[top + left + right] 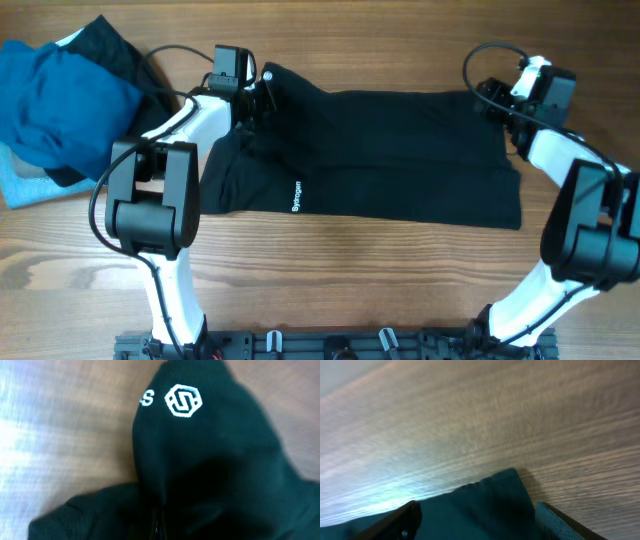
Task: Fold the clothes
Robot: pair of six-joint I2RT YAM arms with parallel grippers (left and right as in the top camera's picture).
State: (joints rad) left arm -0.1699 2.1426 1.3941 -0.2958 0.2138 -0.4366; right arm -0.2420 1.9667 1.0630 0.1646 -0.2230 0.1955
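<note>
Plainly the clothes [380, 150] lie spread flat across the middle of the worktop [380, 290], long axis running left to right across the overhead frame, with the white lettering [296, 196] near the lower edge, left of centre. Both arms reach to the upper edge, one at each end. The left fingers [262, 95] sit at the upper-left corner. In the left wrist view they look closed on a pinch of black fabric: the cloth gathers to a point at the bottom centre of that frame, with the round white logo [183, 401] above the bunch. The right fingers [498, 102] are at the upper-right corner. In the right wrist view they stand apart, one at each lower side of the frame, with the fabric's corner lying between them and not yet clamped. So each arm has its own end, and the body of the clothes stretches away from both sets of fingers toward the bottom of the overhead frame. I'd judge the coming move is for the right side to close on its corner, then for both to carry the upper edge down across the short axis onto the lower edge. Off at the left of the frame, a blue garment [60, 100] and a light blue cloth [25, 185] sit piled together.
</note>
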